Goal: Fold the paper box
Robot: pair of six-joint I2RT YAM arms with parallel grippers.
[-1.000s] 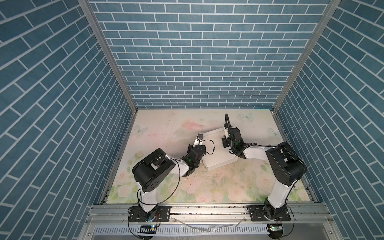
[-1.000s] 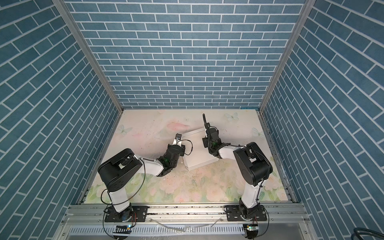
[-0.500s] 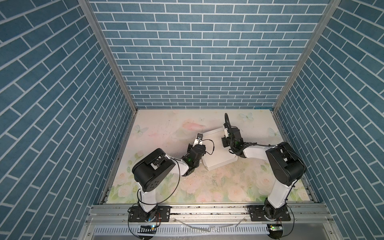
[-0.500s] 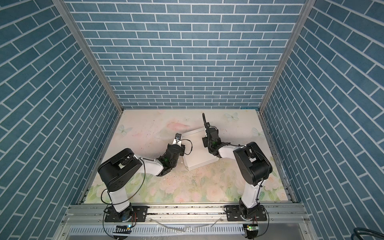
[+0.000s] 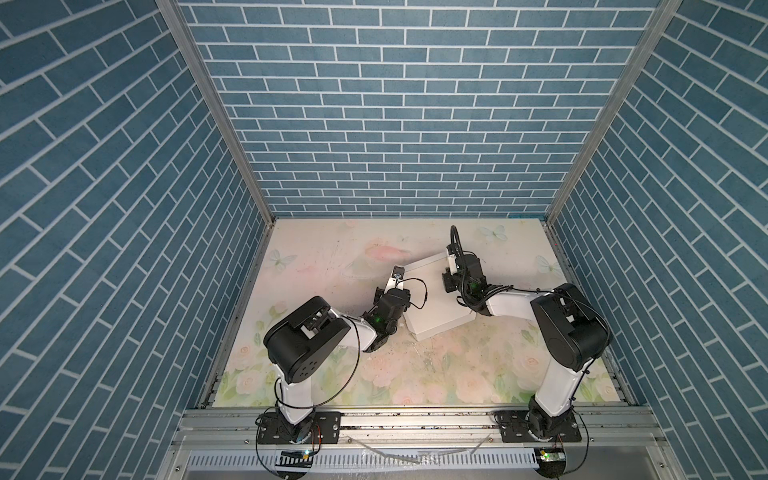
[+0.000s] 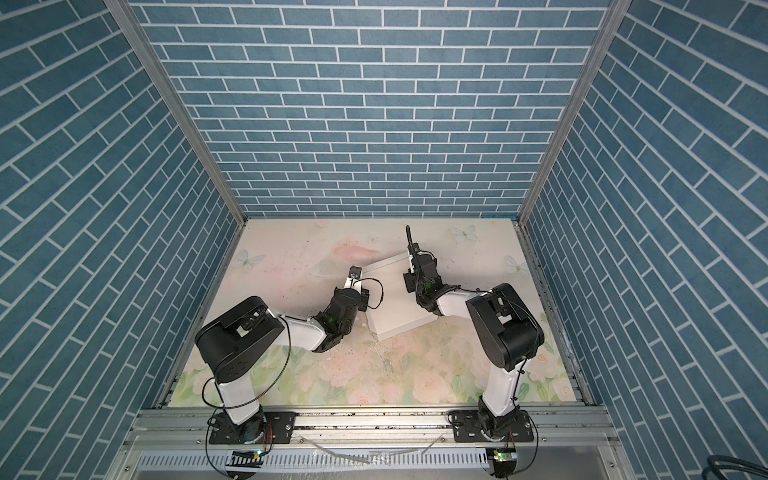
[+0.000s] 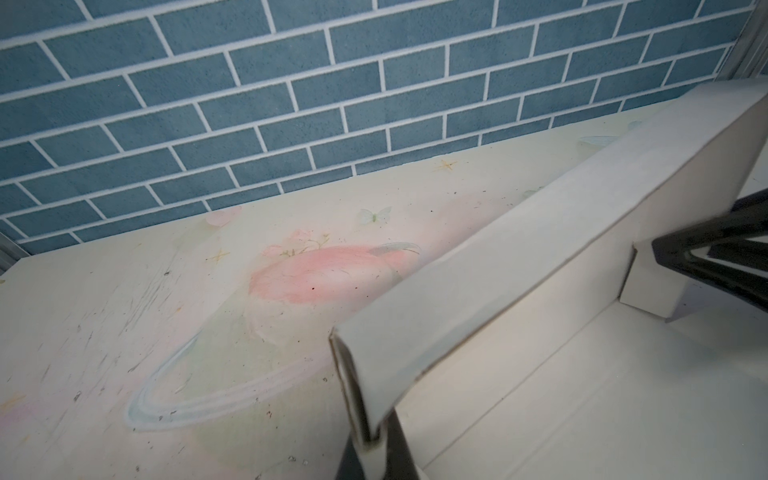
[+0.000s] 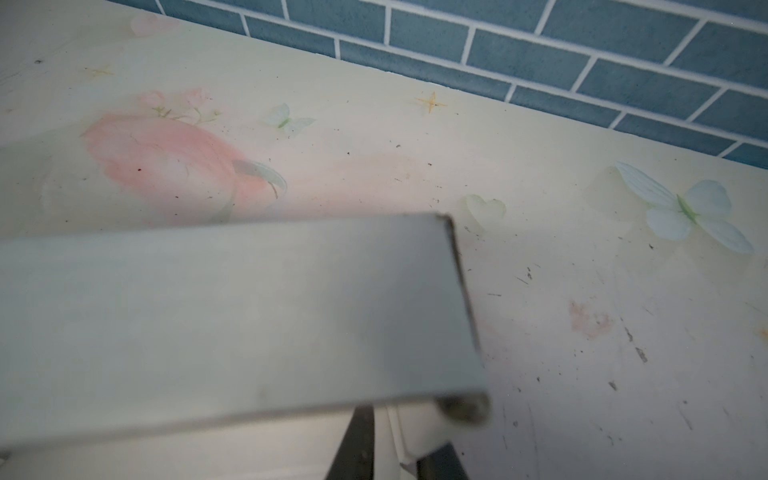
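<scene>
Two ends of one raised wall (image 7: 540, 257) of the paper box (image 5: 432, 303), set mid-way on the table (image 5: 332, 257), are attended: the left gripper (image 7: 368, 455) is pinched on it; whether the right gripper (image 8: 395, 453) is gripping cannot be told.

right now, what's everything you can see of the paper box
The paper box is plain white thin cardboard, a shallow open rectangle lying skewed on the floral table, near its middle. Its base lies flat; the far wall stands up, folded double with a hollow end, and a short tab stands inside near its other end. The left gripper pinches one end of that wall; the right gripper straddles the other end, grip unclear.
</scene>
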